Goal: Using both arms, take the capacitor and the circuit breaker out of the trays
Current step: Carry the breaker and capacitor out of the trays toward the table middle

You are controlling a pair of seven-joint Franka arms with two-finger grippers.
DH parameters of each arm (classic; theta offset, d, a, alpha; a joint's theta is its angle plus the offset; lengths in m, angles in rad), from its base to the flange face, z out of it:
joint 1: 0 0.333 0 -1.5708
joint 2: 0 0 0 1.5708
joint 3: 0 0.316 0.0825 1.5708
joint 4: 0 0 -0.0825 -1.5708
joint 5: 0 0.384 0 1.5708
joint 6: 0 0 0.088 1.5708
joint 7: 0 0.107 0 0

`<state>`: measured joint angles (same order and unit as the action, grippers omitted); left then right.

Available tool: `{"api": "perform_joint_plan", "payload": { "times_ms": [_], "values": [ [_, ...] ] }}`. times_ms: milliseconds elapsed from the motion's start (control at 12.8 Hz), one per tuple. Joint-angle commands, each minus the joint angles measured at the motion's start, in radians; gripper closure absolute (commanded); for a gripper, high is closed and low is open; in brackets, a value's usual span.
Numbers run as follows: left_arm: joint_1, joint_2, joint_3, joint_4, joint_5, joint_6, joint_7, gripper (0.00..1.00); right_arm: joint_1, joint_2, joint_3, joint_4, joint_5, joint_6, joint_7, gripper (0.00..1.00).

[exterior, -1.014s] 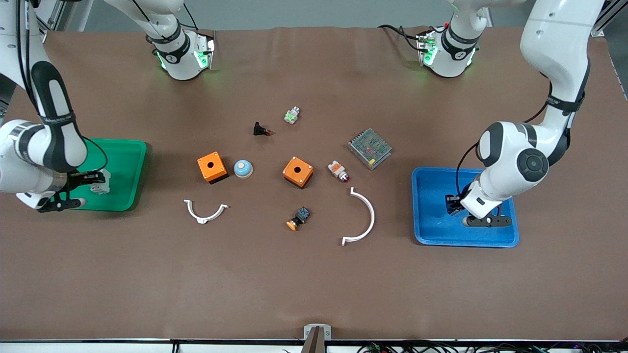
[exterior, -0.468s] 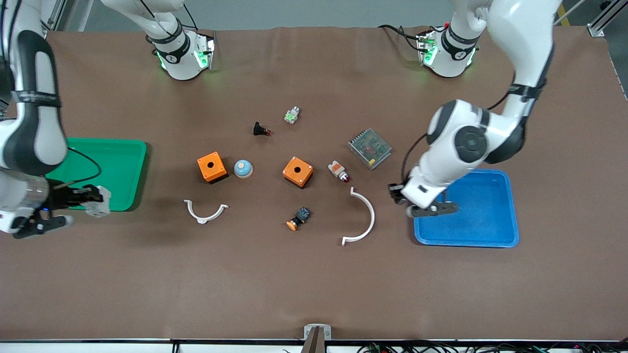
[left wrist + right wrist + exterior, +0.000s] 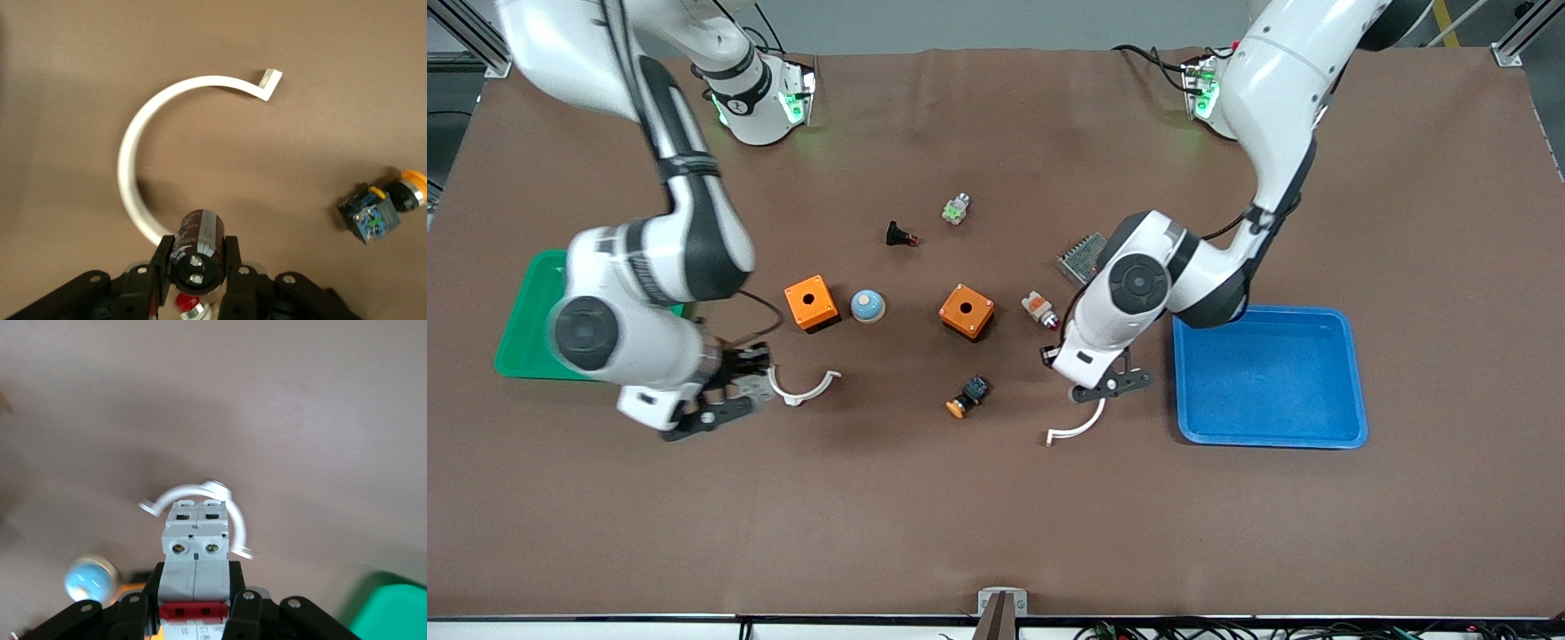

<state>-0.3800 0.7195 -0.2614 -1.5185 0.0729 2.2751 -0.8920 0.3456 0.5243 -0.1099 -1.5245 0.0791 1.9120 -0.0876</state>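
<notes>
you have both arms out over the middle of the bench (image 3: pixel 996 516). the left tool (image 3: pixel 195 279) is pinching the capacitor (image 3: pixel 198 249), its black end face with two silvery terminals toward the wrist camera, and hangs over one end of the large white arc (image 3: pixel 1080 425) at centre-right of the front frame; the arm covers most of that arc. just beside it in the frame sit the white-orange part with red tip (image 3: pixel 1040 309) and, lower, the black button with orange cap (image 3: pixel 966 396). the grey finned module (image 3: pixel 1079 253) is half hidden by the same arm, and the blue tray (image 3: pixel 1352 373) lies at the frame's right.

the right tool (image 3: pixel 195 613) is clamped on the breaker (image 3: pixel 197 550), red levers low in the wrist frame, over the end of the small white arc (image 3: pixel 805 387) at lower left of centre. above it in the front frame stand an orange box (image 3: pixel 811 303) and the pale blue dome (image 3: pixel 867 305); a second orange box (image 3: pixel 967 312) sits at centre. the green tray (image 3: pixel 520 329) is partly covered by the right arm at the left edge.
</notes>
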Motion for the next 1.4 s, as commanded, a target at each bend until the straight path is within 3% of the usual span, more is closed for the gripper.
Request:
{"api": "perform_joint_plan", "payload": {
  "times_ms": [0,234,546,624,780,936,1014,1092,1170,1326],
  "values": [
    [-0.042,0.084,0.020,0.087,0.030,0.021,-0.047,1.00,0.073,0.089,-0.014,0.094,0.008,0.001,0.177,0.97],
    [-0.109,0.112,0.082,0.087,0.028,0.061,-0.048,0.99,0.139,0.184,-0.013,0.168,0.008,0.047,0.343,0.97],
    [-0.119,0.143,0.083,0.087,0.030,0.099,-0.047,0.85,0.168,0.250,-0.013,0.164,0.018,0.094,0.411,0.97],
    [-0.119,0.147,0.083,0.086,0.030,0.101,-0.047,0.70,0.171,0.258,-0.013,0.162,0.025,0.094,0.411,0.96],
    [-0.119,0.138,0.091,0.086,0.036,0.101,-0.086,0.02,0.185,0.272,-0.013,0.159,0.057,0.094,0.408,0.95],
    [-0.117,0.101,0.099,0.087,0.047,0.090,-0.097,0.00,0.196,0.293,-0.013,0.159,0.057,0.107,0.407,0.95],
    [-0.108,0.074,0.099,0.087,0.050,0.087,-0.097,0.00,0.197,0.295,-0.013,0.156,0.057,0.114,0.410,0.84],
    [-0.100,0.045,0.099,0.087,0.050,0.068,-0.096,0.00,0.202,0.293,-0.013,0.158,0.064,0.113,0.413,0.36],
    [-0.077,0.008,0.106,0.086,0.054,0.042,-0.087,0.00,0.202,0.287,-0.013,0.159,0.065,0.107,0.411,0.01],
    [-0.024,-0.070,0.105,0.077,0.061,-0.005,-0.015,0.00,0.200,0.263,-0.014,0.164,0.065,0.102,0.413,0.00]
  ]
}}
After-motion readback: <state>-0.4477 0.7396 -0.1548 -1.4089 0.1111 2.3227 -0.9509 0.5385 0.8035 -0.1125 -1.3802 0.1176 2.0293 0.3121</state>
